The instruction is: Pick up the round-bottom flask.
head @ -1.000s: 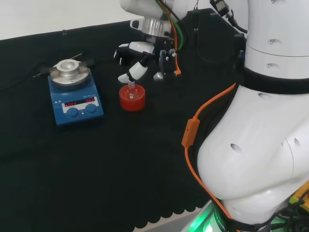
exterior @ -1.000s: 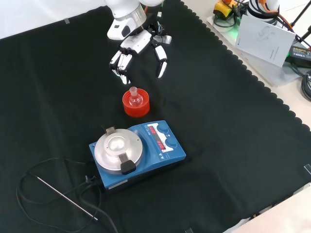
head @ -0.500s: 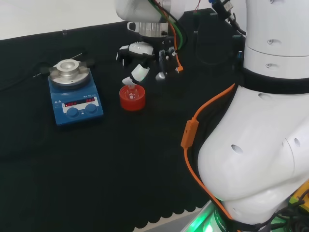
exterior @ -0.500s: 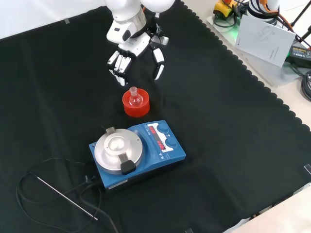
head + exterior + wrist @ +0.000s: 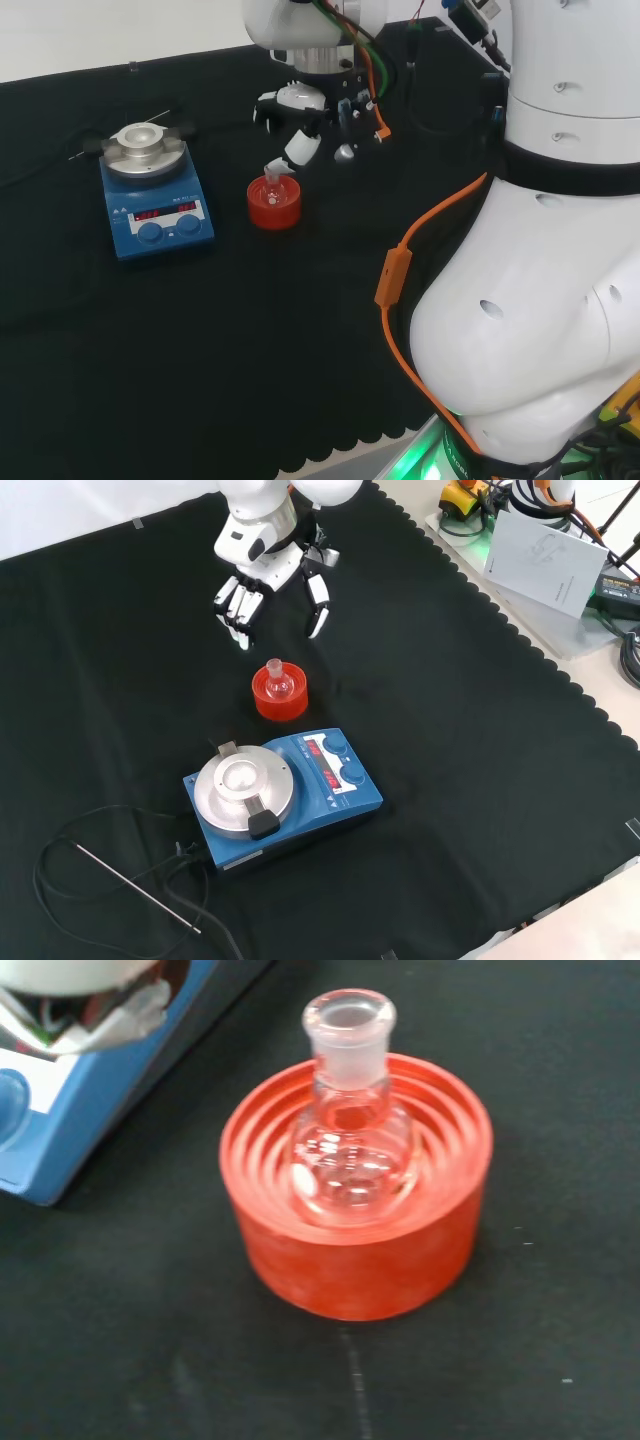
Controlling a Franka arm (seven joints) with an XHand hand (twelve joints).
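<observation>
Front view: the hand (image 5: 262, 575) hangs fingers-down and spread (holding nothing), beyond the round-bottom flask (image 5: 278, 683) in its red stand (image 5: 280, 700).

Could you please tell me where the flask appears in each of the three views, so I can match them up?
Head view: the flask sits in the red stand, left of centre, just below the hand.
Front view: the flask is above centre, between the hand and the blue hotplate.
Wrist view: the flask is central, upright in the stand.
Shared landmark: the red stand.
</observation>
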